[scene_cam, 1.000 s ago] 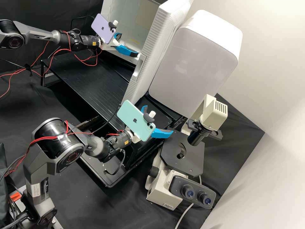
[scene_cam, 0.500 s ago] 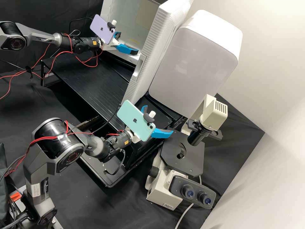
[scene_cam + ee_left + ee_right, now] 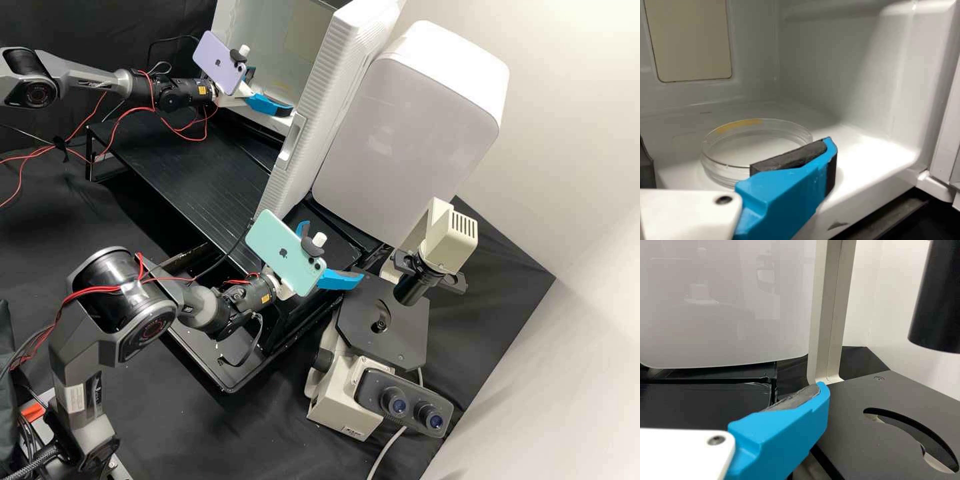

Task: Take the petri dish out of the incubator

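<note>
A clear round petri dish [image 3: 757, 145] with a yellowish tint on its far rim lies on the white floor [image 3: 865, 150] of the incubator [image 3: 333, 100], whose door [image 3: 413, 127] stands swung open. My left gripper [image 3: 272, 93] is open at the incubator's mouth. One blue finger [image 3: 790, 185] sits just in front of the dish's near edge, and the dish lies loose between the spread fingers. My right gripper [image 3: 337, 263] is open and holds nothing. It hangs low in front of the open door, beside the microscope stage [image 3: 900, 415].
A white microscope [image 3: 387, 333] stands at the front right, its black stage under the right gripper's finger [image 3: 785, 435]. A black slatted shelf [image 3: 193, 173] runs along the bench under the incubator. Red cables [image 3: 40, 153] trail from the left arm.
The left gripper has edged slightly up and further into the incubator opening. The right arm has not moved.
</note>
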Robot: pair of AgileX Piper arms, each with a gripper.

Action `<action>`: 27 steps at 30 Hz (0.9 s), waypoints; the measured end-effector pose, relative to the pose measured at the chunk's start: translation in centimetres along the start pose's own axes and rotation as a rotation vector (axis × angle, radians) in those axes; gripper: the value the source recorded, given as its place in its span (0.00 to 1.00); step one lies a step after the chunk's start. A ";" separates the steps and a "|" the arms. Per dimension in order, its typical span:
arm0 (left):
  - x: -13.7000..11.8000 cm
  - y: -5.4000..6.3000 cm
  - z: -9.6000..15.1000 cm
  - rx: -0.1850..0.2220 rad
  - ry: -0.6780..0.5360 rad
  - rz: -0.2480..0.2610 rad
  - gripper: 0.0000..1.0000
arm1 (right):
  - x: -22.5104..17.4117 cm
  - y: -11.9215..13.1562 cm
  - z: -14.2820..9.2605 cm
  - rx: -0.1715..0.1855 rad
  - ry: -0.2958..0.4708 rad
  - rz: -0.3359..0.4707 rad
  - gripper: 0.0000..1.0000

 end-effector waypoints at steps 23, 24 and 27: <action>0.0 0.1 1.3 0.006 -0.070 -0.081 0.00 | 0.0 0.0 0.0 0.000 0.000 0.000 1.00; 0.0 0.1 1.3 0.006 -0.071 -0.082 0.00 | 0.0 0.0 0.0 0.000 0.000 0.000 1.00; 0.0 0.1 1.3 0.006 -0.071 -0.082 0.00 | 0.0 0.0 0.0 0.000 0.000 0.000 1.00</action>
